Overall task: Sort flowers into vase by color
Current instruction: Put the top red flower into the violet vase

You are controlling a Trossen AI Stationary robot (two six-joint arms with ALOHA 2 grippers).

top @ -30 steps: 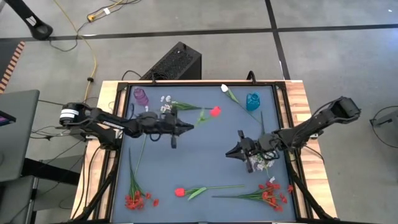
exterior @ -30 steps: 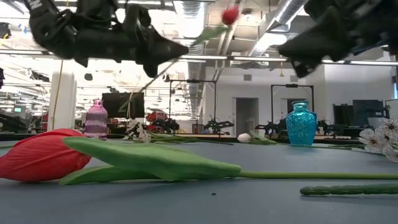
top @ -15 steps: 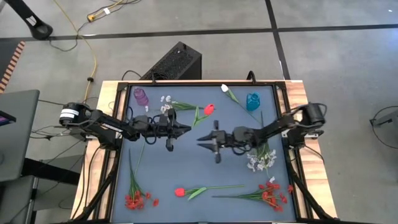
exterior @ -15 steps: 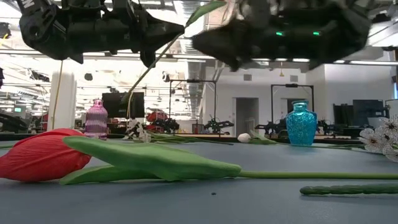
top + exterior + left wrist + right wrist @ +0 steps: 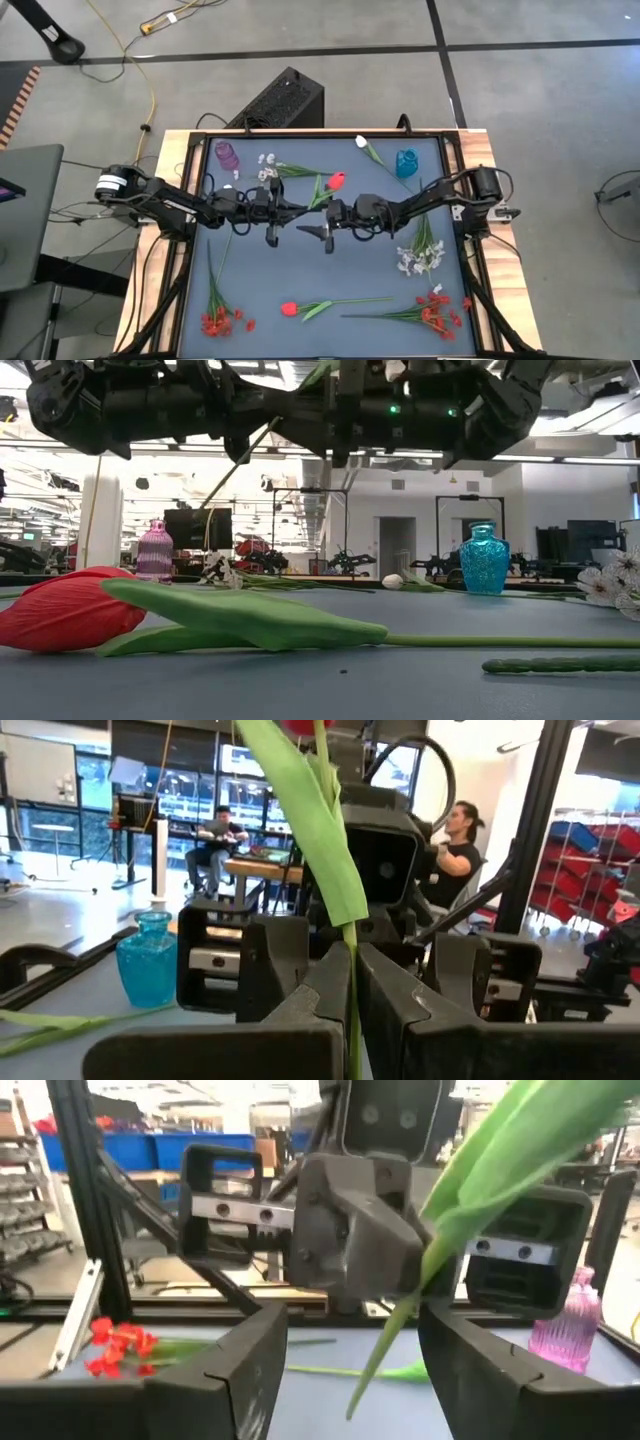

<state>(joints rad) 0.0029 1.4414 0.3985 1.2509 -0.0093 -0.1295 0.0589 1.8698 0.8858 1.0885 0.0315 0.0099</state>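
From above, your left gripper meets the right gripper mid-table. In your left wrist view, the left one pinches the red tulip stem. Right wrist view: fingers spread, stem between them.

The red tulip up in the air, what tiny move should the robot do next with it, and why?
Probably close the right gripper on the stalk. The left gripper is shut on the red tulip above the table, and the right one's fingers stand open on both sides of the stalk, so it looks ready to take it over.
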